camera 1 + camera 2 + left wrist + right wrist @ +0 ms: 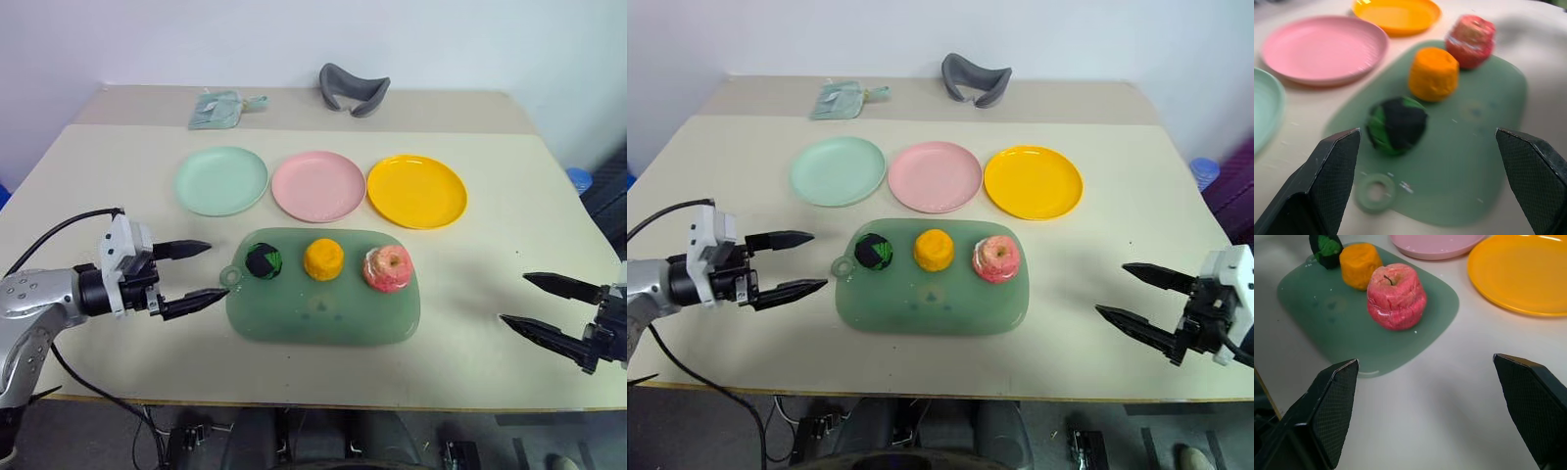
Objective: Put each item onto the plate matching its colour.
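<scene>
On the mat (323, 313) sat ball (263, 261), lump (323, 259) and apple (388, 269); both grippers, left (193, 275) and right (537, 305), gaped wide, seemingly empty.

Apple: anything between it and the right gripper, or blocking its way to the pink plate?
Nothing visible. Bare table lies between the open right gripper and the apple on the mat. The pink plate is empty, with an open gap before it.
</scene>
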Controlling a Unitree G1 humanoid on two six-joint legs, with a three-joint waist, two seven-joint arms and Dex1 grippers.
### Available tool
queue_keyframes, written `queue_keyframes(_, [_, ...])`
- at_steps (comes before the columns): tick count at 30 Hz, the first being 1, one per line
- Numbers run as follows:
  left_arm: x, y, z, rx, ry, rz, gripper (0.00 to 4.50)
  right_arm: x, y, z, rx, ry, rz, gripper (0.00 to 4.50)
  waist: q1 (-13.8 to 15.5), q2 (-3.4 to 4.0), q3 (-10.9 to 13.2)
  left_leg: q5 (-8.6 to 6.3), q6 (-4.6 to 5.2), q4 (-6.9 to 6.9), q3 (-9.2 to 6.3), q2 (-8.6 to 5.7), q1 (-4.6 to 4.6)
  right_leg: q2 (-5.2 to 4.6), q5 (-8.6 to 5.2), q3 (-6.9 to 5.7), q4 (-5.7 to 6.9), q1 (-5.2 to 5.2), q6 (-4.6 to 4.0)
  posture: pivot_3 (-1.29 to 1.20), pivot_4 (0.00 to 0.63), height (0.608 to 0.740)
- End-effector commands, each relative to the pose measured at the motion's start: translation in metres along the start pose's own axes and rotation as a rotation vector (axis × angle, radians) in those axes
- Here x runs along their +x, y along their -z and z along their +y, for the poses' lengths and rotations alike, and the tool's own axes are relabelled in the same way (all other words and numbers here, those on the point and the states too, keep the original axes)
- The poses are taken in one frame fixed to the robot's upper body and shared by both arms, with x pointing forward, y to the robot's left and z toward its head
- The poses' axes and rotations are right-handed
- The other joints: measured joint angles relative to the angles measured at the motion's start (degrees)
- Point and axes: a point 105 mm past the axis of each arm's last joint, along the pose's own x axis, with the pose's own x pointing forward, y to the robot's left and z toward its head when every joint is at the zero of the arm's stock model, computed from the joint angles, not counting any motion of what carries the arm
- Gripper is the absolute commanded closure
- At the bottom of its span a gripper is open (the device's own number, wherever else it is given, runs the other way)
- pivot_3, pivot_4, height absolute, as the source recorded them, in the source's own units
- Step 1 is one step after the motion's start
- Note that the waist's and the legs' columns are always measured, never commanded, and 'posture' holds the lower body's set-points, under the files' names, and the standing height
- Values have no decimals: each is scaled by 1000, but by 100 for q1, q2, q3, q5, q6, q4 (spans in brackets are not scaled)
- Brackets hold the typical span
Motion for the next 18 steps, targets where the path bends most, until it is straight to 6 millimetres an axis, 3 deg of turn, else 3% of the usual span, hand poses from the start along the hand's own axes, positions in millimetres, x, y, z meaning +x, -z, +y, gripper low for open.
queue_keyframes(1, [-4, -12, -3, 57, 7, -15, 0, -1, -12, 0, -40, -8, -16, 32, 3, 2, 1, 0, 0, 0, 0, 0, 0, 0, 0, 0, 0, 0, -1, 0, 150, 740])
queue_keyframes(18, [6, -16, 3, 77, -35, -70, 0, 37, -32, 9, -98, -109, -95, 32, 10, 3, 2, 1, 0, 9, 0, -2, 0, 2, 1, 1, 6, 2, 2, 0, 150, 740])
